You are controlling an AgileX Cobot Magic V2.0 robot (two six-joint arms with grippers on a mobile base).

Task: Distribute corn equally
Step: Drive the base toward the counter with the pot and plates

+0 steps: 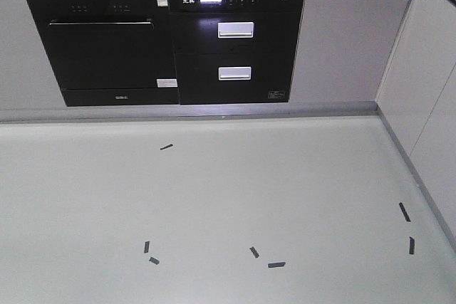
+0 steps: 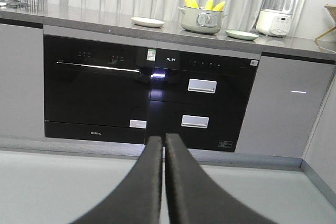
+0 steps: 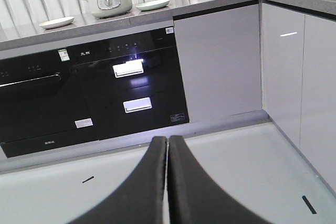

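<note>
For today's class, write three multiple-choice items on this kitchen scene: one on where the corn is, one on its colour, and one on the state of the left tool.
1. Where is the corn? A in a sink; B standing in the pot on the counter; C in a basket.
2. What colour is it? A yellow; B white; C purple.
3. How is the left tool? A wide open; B shut on a cob; C shut, empty.
Answers: B, its tips rise above the pot's rim; A, the tips are bright yellow; C, it is closed tight with nothing held.
</note>
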